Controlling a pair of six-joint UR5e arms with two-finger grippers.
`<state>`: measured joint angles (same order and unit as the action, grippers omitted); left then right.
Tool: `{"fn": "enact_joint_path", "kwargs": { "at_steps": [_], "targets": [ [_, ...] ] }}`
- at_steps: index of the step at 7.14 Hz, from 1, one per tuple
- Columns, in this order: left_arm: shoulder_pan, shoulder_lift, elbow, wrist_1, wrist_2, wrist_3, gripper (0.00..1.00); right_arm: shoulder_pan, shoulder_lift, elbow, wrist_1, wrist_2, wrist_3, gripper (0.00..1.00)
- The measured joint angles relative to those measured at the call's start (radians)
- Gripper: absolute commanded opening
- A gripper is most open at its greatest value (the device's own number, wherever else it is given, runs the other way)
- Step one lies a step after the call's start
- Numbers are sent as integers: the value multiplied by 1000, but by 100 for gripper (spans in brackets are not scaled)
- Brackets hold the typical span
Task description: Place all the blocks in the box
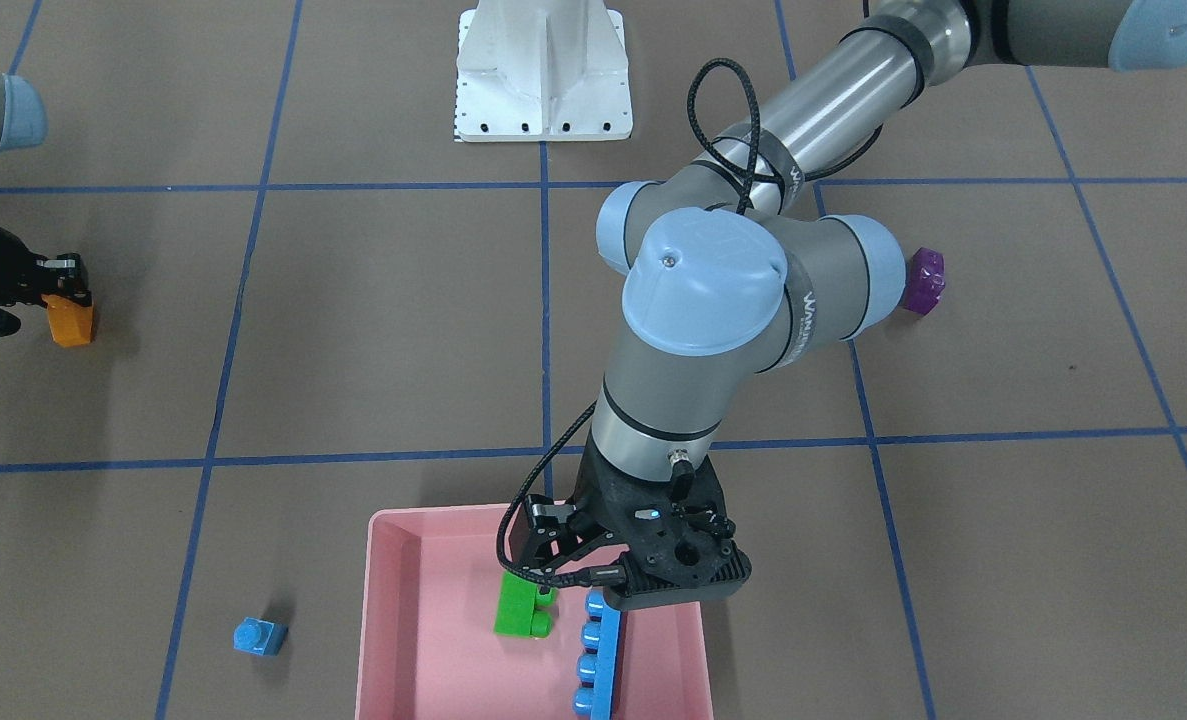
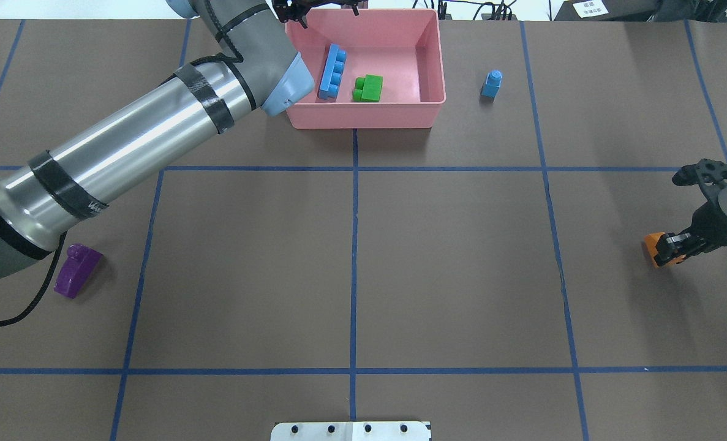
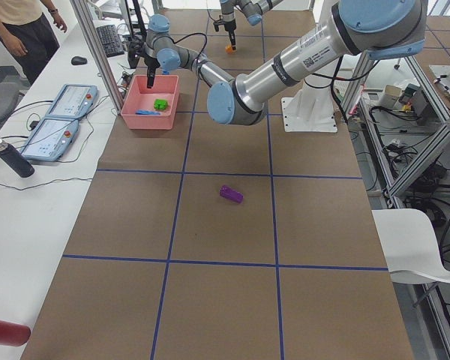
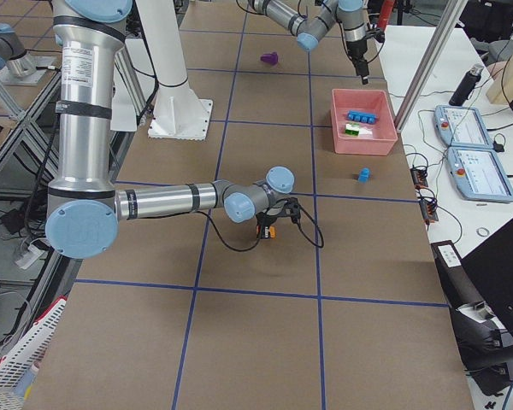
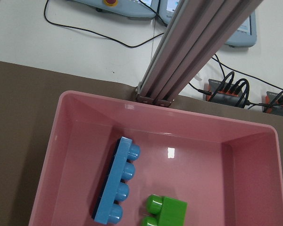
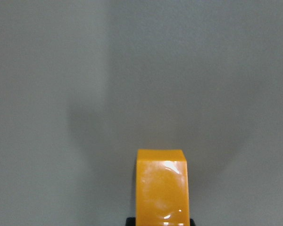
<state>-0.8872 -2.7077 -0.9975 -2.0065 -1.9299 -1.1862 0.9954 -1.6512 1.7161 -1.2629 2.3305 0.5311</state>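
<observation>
Your box [image 2: 363,116] holds the green block [image 2: 369,89] and the long light-blue block [image 2: 332,72], near each other but not touching. The small blue block [image 2: 491,84] stands on the desk [image 2: 351,263] near the box. The purple block [image 2: 76,270] lies well apart. The left tool [image 2: 323,7] hangs over the box, spread wide and empty. The right tool [image 2: 669,245] is clamped on the orange block [image 2: 650,248].

Long brick [image 2: 332,71] beside short brick [image 2: 369,88] in the box [image 2: 363,117], single-stud brick [image 2: 491,84] outside to its right.

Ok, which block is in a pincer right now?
The orange block, gripped by the right pincer; the other four lie loose, two in the box.
</observation>
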Motion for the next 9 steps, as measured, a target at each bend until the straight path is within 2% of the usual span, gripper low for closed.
{"fn": "enact_joint_path", "kwargs": {
  "at_steps": [1, 2, 3, 4, 5, 6, 8, 9],
  "targets": [
    [-5, 65, -76, 18, -7, 28, 100, 39, 68, 32, -88, 21, 1, 0],
    [-7, 160, -187, 59, -12, 95, 100, 71, 208, 44, -227, 23, 5, 0],
    [-8, 273, -315, 109, -14, 187, 100, 84, 389, 16, -370, 7, 14, 0],
    [-9, 411, -449, 142, -15, 296, 100, 83, 572, -65, -462, -10, 42, 0],
    [-14, 542, -559, 156, -14, 402, 100, 68, 724, -179, -479, -22, 101, 0],
    [-23, 654, -638, 162, -14, 500, 100, 48, 856, -319, -426, -34, 181, 0],
    [-37, 844, -737, 164, -16, 676, 100, 5, 1012, -585, -148, -82, 403, 0],
    [-40, 931, -781, 163, -18, 735, 100, -26, 1074, -696, -31, -135, 502, 0]
  ]
}}
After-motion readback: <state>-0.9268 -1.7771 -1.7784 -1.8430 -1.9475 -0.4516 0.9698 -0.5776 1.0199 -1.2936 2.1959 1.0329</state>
